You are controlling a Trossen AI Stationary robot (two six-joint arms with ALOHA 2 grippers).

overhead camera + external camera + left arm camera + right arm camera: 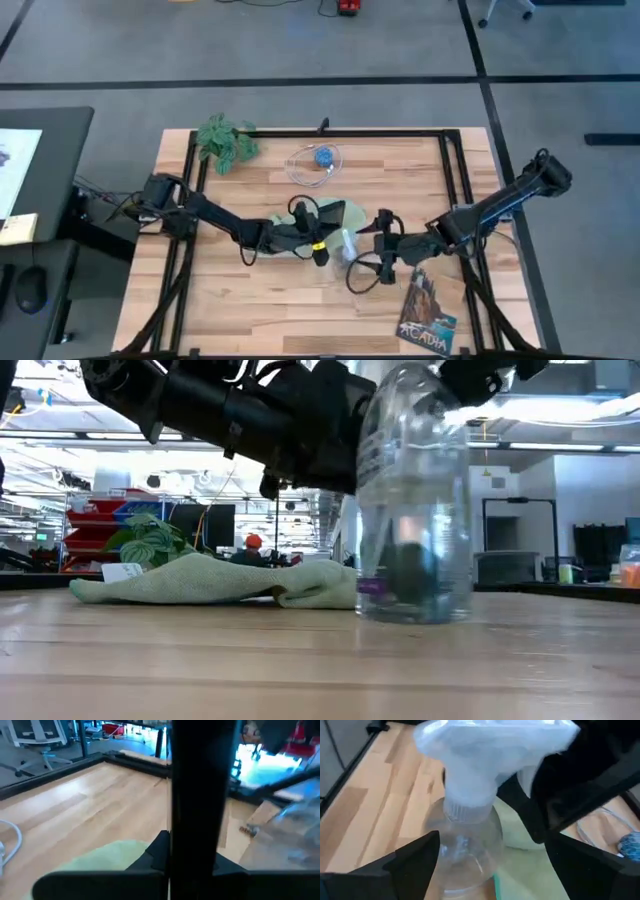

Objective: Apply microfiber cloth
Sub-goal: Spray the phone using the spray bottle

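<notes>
A: High view first — where is the microfiber cloth (pixel 338 216)?

B: Mid-table, just beside a clear spray bottle (pixel 347 246), on the side toward the leafy plant (pixel 226 140). The left gripper (pixel 318 250) sits over the cloth's edge, touching distance from the bottle; I cannot tell whether its fingers are apart or together. The right gripper (pixel 384 250) is on the bottle's other side. A book lies near the bottle on the right arm's side, and a coiled cable with a blue object (pixel 318 161) lies beyond the cloth.

A: Low view?

B: The bottle (pixel 414 495) stands upright on the table (pixel 300 670); the cloth (pixel 215 582) lies rumpled and flat behind it, a white tag (pixel 122 572) at the end far from the bottle. Dark arm links hang above both.

A: Left wrist view?

B: A dark finger blocks the middle; the pale green cloth (pixel 102 857) shows below it, the bottle (pixel 295 830) blurred to one side.

A: Right wrist view?

B: The right gripper's fingers (pixel 410 857) are spread wide on either side of the bottle (pixel 465 847), under its white trigger head (pixel 490 745), not pressing it. Cloth (pixel 530 870) lies behind the bottle
</notes>
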